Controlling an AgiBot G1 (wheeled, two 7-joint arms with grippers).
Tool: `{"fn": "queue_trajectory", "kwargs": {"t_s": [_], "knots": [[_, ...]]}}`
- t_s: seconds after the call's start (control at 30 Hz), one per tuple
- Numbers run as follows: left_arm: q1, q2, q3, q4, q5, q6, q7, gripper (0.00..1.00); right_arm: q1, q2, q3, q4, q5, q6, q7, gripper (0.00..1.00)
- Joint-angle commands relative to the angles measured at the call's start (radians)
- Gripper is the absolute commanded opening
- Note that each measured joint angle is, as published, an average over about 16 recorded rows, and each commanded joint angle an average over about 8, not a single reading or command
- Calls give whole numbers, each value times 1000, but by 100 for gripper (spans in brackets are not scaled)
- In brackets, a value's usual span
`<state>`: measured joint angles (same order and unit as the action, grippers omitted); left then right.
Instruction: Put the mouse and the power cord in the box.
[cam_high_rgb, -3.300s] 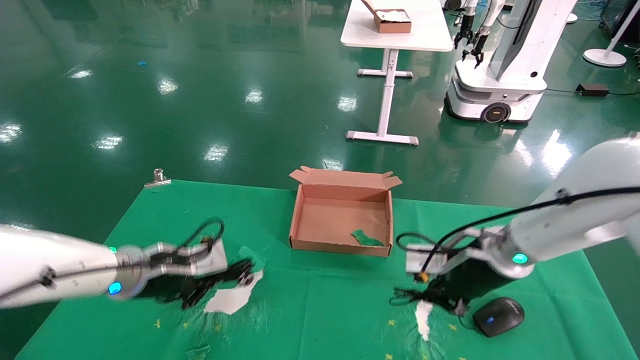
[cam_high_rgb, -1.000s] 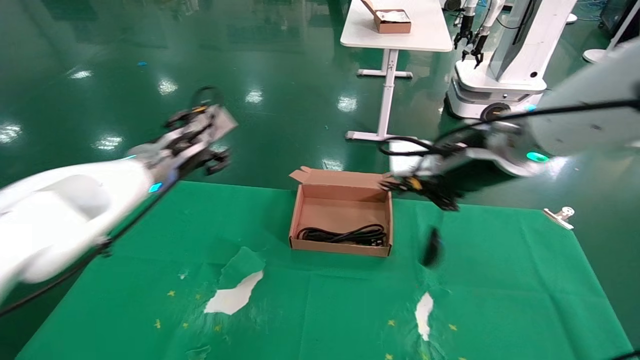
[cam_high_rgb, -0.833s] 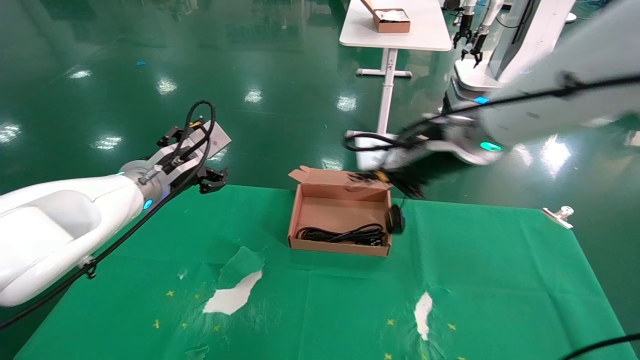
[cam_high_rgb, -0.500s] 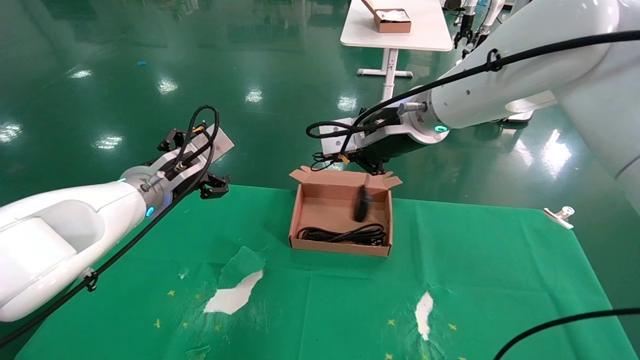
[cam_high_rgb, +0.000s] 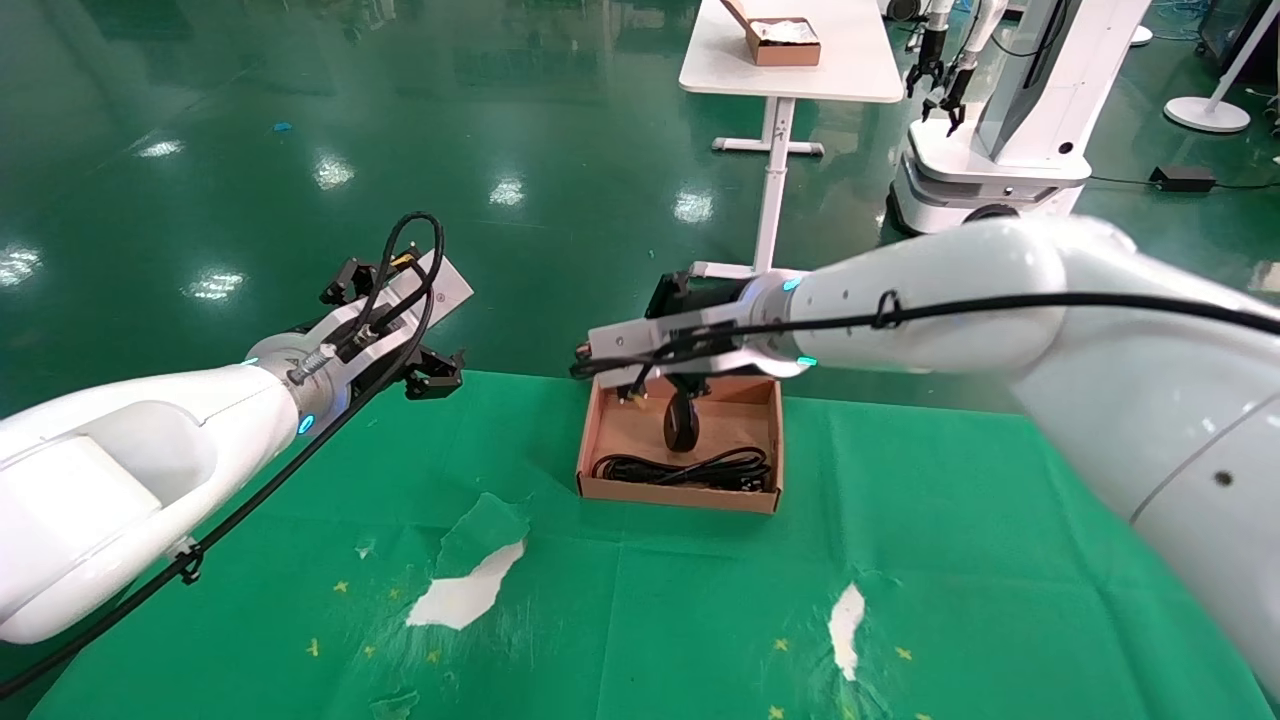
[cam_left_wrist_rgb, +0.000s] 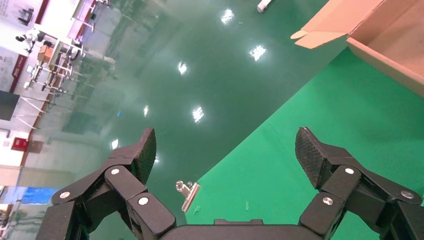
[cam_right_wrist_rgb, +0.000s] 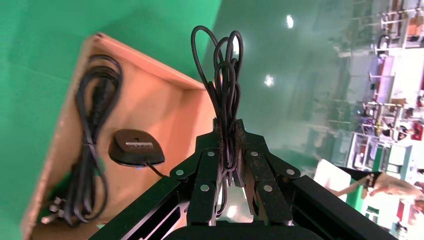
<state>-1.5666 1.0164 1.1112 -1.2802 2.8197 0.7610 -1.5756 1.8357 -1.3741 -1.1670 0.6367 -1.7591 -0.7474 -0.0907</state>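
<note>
The brown cardboard box (cam_high_rgb: 680, 492) stands at the middle back of the green cloth. The thick black power cord (cam_high_rgb: 690, 468) lies coiled along the box's near wall. My right gripper (cam_high_rgb: 690, 385) hovers over the box, shut on a bundle of the mouse's thin cable loops (cam_right_wrist_rgb: 222, 65). The black mouse (cam_high_rgb: 682, 425) dangles from that cable above the box floor, upright, with its white label showing in the right wrist view (cam_right_wrist_rgb: 136, 147). Whether it touches the floor I cannot tell. My left gripper (cam_high_rgb: 395, 318) hangs open and empty above the table's far left edge.
The cloth is torn to white at two spots (cam_high_rgb: 465, 595) (cam_high_rgb: 848, 640). A metal clip (cam_left_wrist_rgb: 187, 195) pins the cloth's far left edge. Beyond the table stand a white desk (cam_high_rgb: 800, 75) bearing another brown box and a second robot (cam_high_rgb: 1000, 130).
My right gripper has carried the hanging mouse from right of the box to above its inside, and is now higher. The left gripper has risen and opened.
</note>
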Motion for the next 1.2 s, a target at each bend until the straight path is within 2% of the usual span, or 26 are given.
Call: {"fn": "queue_trajectory", "kwargs": {"t_s": [0.03, 0.27, 0.3, 0.53, 0.57, 1.2], "knots": [[0, 0, 0, 0, 0, 0, 0, 100, -10, 0, -32, 6, 21, 18, -4, 0], [0, 0, 0, 0, 0, 0, 0, 100, -34, 3, -100, -39, 77, 66, 5, 0], [0, 0, 0, 0, 0, 0, 0, 100, -39, 4, -108, -54, 81, 75, 10, 4], [1, -1, -1, -1, 1, 1, 0, 100, -69, 4, -146, -132, 93, 122, 32, 92], [1, -1, -1, -1, 1, 1, 0, 100, -71, 4, -148, -136, 94, 125, 33, 100], [-1, -1, 0, 1, -4, 0, 3, 100, -76, 17, -122, -110, 106, 101, 34, 100]]}}
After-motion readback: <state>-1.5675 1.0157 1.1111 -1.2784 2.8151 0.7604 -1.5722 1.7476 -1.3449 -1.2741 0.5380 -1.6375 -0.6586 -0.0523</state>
